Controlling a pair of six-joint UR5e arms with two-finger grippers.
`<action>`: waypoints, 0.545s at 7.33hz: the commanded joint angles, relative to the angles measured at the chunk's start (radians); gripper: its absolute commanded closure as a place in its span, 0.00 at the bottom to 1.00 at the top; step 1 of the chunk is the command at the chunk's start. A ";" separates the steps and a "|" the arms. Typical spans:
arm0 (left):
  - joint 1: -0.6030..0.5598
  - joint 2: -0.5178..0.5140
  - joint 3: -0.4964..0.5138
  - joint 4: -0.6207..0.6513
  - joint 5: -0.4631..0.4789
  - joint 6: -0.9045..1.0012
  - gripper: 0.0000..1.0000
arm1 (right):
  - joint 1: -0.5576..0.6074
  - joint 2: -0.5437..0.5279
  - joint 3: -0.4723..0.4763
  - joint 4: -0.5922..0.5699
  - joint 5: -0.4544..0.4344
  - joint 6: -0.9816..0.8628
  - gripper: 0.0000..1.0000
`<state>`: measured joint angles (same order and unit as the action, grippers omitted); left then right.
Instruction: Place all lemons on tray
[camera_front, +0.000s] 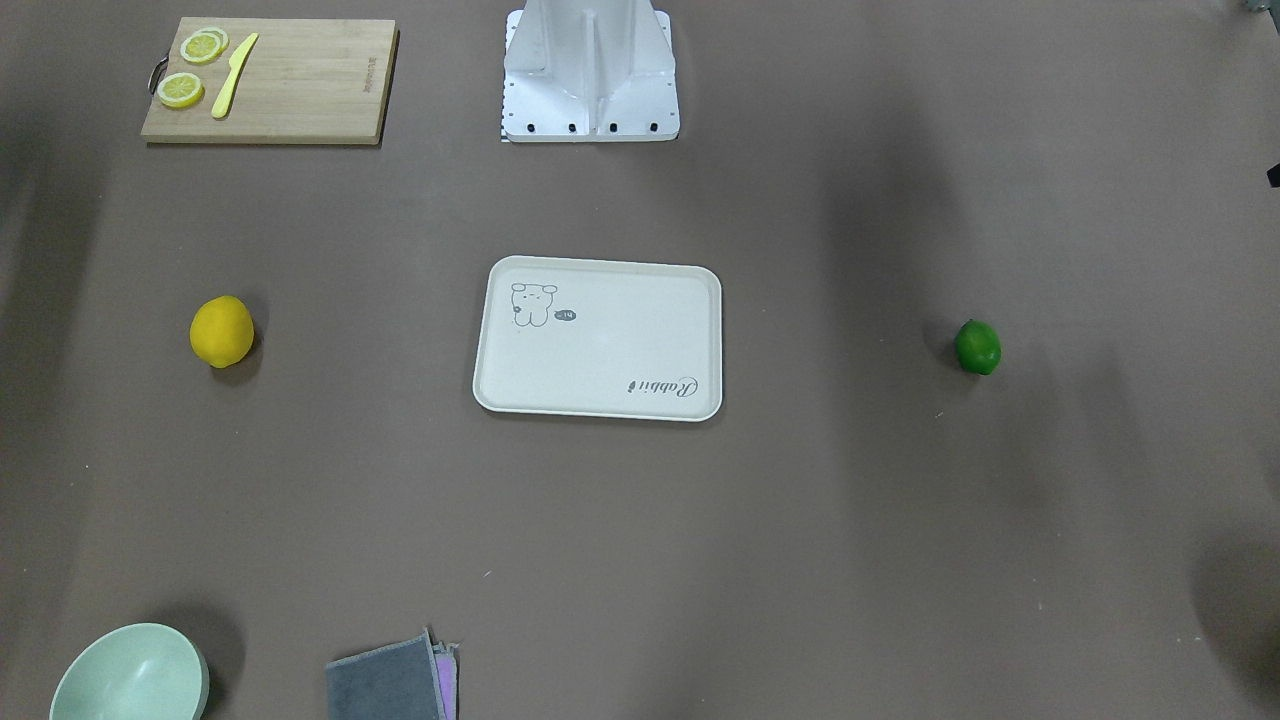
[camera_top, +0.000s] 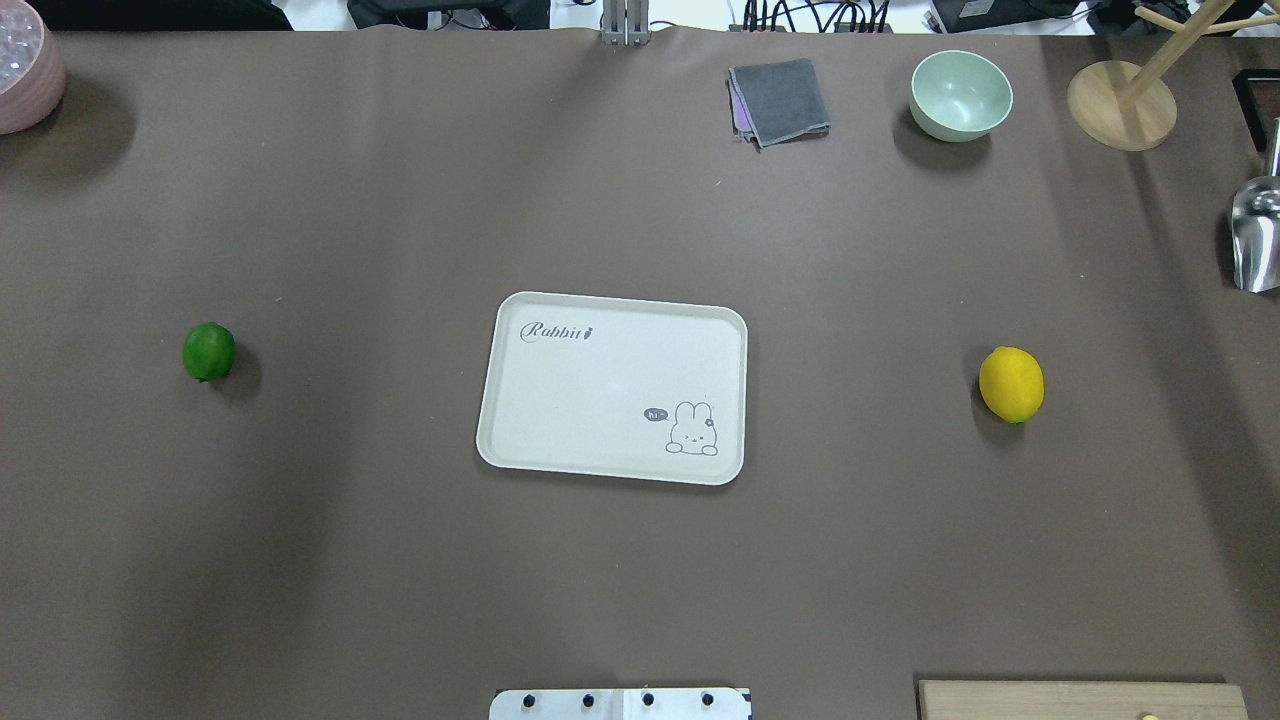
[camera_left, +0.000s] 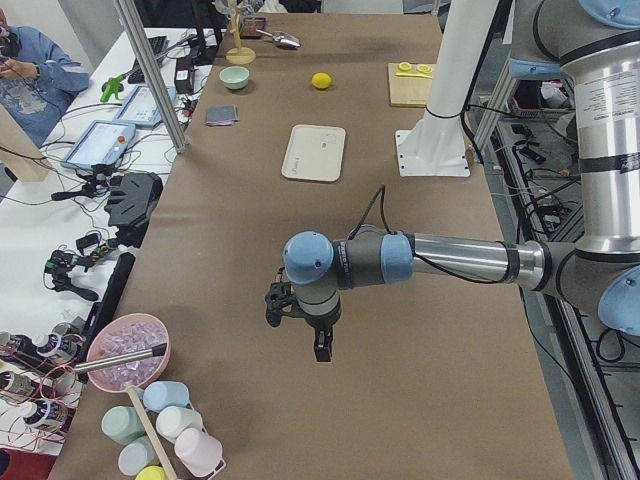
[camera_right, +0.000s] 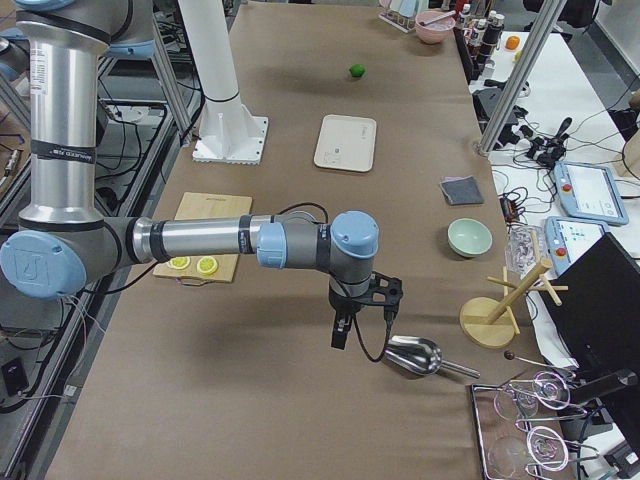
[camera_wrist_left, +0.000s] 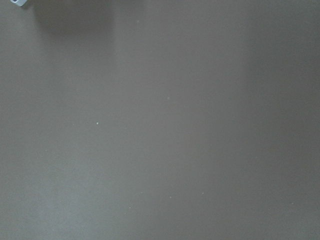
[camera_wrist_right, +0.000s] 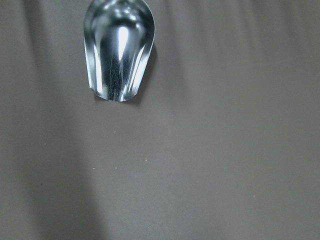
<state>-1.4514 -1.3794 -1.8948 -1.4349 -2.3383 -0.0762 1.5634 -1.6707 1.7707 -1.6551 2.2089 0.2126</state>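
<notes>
Well apart from the cream Rabbit tray (camera_top: 520, 440) at mid-table (camera_top: 640, 600): yellow lemon (camera_top: 1011, 384) out to the robot's right, green lemon (camera_top: 209, 351) out to its left. Farther out, left gripper (camera_left: 322, 350) and right gripper (camera_right: 340, 335) hanging over the table ends, the latter beside a metal scoop (camera_right: 412, 355). Cannot tell whether fingers spread or pressed together.

Soft, even light from above on the brown desk (camera_top: 640, 200), with broad dim bands of shadow crossing it. Short soft shadows hug the yellow lemon (camera_top: 1011, 384) and the green lemon (camera_top: 209, 351). Hard glare streaks the metal scoop (camera_wrist_right: 119, 50), slightly blurred. The left wrist view is murky and flat.
</notes>
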 joint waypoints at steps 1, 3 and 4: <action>0.217 -0.039 -0.023 -0.181 -0.003 -0.371 0.02 | 0.001 -0.012 0.013 0.000 0.008 0.007 0.00; 0.325 -0.204 0.038 -0.186 0.001 -0.581 0.02 | -0.023 -0.015 0.010 0.001 0.011 0.013 0.00; 0.325 -0.275 0.101 -0.183 -0.001 -0.597 0.03 | -0.054 0.000 0.016 0.002 0.011 0.013 0.00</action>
<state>-1.1490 -1.5641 -1.8585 -1.6155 -2.3381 -0.6104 1.5411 -1.6815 1.7812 -1.6542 2.2187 0.2229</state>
